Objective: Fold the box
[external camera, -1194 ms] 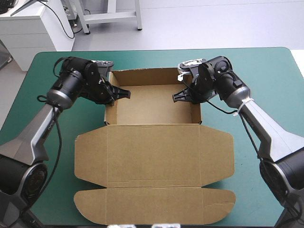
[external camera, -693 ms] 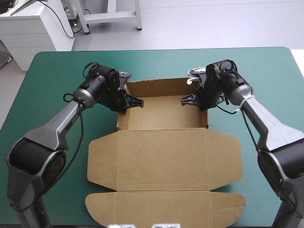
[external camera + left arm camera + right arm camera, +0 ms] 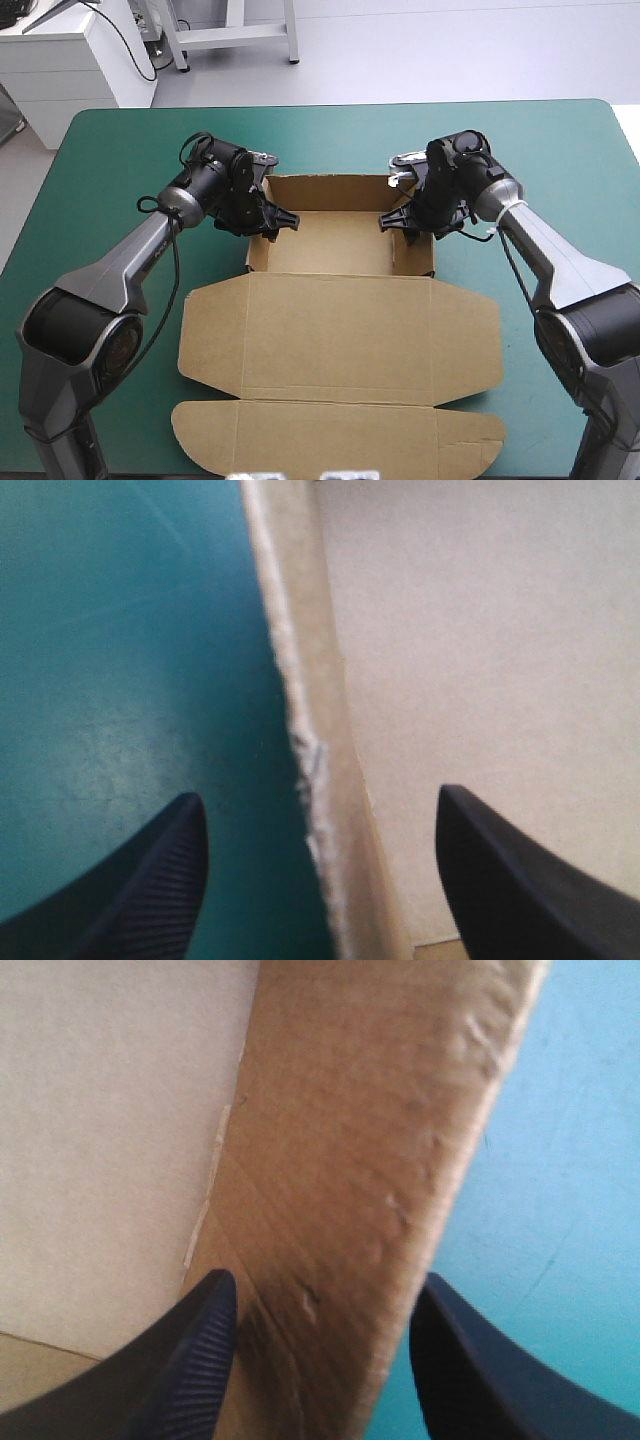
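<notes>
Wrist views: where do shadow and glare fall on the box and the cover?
Left wrist view: a pale sheen lies on the cover, which darkens beside the box wall; the box floor is evenly lit. Right wrist view: shadow sits on the box wall between the open fingers of the right gripper; the cover there is bright.

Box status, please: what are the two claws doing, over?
Left gripper open, astride the box left wall. Right gripper open, astride right wall. Tray formed, lid flat. Nothing blocking.
</notes>
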`<state>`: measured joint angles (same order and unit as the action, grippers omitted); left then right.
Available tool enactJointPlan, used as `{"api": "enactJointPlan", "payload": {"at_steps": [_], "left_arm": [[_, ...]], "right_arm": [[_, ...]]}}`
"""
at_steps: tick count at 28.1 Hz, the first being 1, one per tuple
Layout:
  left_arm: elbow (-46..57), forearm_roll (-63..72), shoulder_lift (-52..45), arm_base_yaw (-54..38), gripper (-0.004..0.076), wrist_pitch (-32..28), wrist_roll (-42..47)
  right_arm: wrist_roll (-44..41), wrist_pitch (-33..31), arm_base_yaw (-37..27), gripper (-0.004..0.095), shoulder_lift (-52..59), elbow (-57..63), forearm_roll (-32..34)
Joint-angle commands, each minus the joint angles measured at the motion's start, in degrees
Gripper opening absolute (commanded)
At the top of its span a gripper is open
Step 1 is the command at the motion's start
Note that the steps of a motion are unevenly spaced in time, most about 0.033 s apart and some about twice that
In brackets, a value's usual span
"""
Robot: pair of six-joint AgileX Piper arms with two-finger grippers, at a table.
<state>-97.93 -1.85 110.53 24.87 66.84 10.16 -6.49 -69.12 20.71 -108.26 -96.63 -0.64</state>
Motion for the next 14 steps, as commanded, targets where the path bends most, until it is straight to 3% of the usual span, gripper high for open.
{"api": "enactJointPlan", "payload": {"at_steps": [1, 5, 14], "left_arm": [[-3.58, -2.41, -2.98, 0.17, 0.0512, 1.60, 0.04], [-8.70, -8.46, -2.98, 0.17, 0.0512, 7.11, 0.04], [-16.76, -12.13, -9.70, 0.17, 0.0510, 7.01, -1.48]], "right_arm": [[0.59, -2.21, -0.18, 0.0498, 3.26, -3.34, 3.29], [0.59, -2.21, -0.18, 0.0493, 4.93, -6.29, 3.42], [0.61, -2.21, -0.18, 0.0493, 9.70, -9.42, 2.93]]}}
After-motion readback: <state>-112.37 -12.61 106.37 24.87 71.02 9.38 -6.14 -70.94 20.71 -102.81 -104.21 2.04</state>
